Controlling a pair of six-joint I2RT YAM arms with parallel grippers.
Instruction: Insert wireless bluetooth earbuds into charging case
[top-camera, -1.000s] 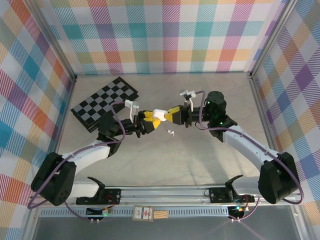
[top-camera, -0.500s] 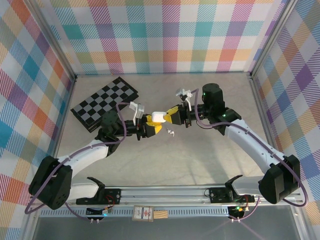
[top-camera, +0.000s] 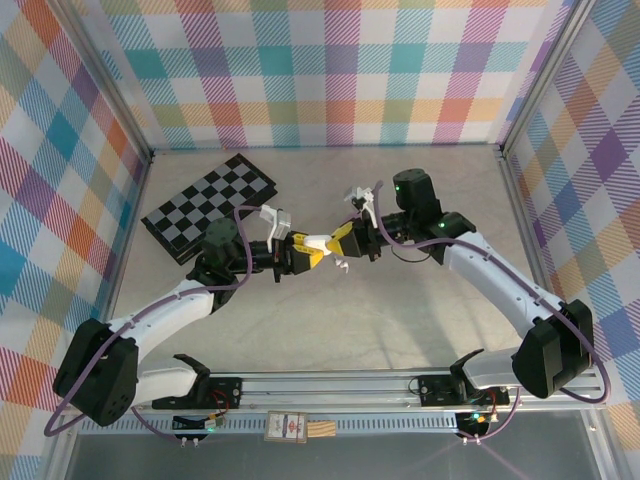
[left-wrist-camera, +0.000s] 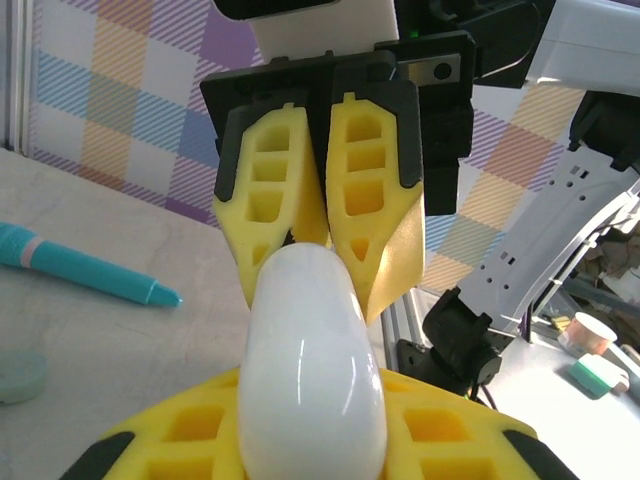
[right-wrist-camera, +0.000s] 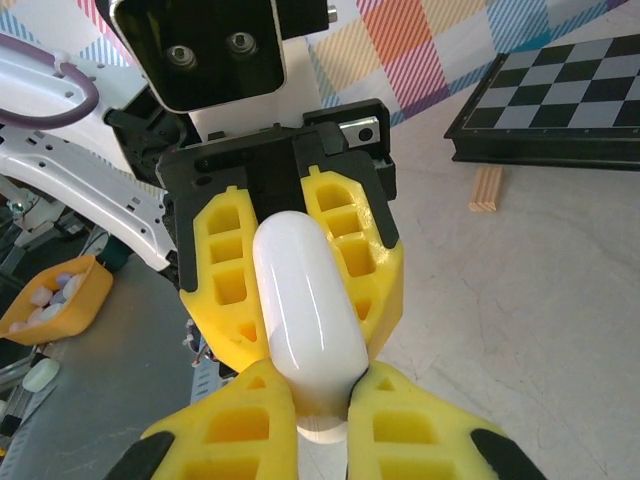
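Observation:
A glossy white pebble-shaped charging case (top-camera: 319, 241) hangs above the table's middle, gripped from both ends. My left gripper (top-camera: 305, 248) is shut on its left half; in the left wrist view the case (left-wrist-camera: 310, 370) sits between my yellow fingers (left-wrist-camera: 440, 440). My right gripper (top-camera: 338, 240) is shut on the case's other end, and in the right wrist view its pads (right-wrist-camera: 420, 430) pinch the case (right-wrist-camera: 305, 300) at the tip. The lid looks closed. A small white earbud (top-camera: 341, 264) lies on the table just below the grippers.
A folded chessboard (top-camera: 210, 205) lies at the back left, also seen in the right wrist view (right-wrist-camera: 560, 95) with a small wooden block (right-wrist-camera: 487, 188) in front of it. A teal pen (left-wrist-camera: 85, 265) lies on the table. An orange tray (right-wrist-camera: 50, 295) sits beyond the table edge.
Both grippers have drifted a little toward the front with the case between them. The case has turned, looking narrower from above. The left jaws have closed tighter on it.

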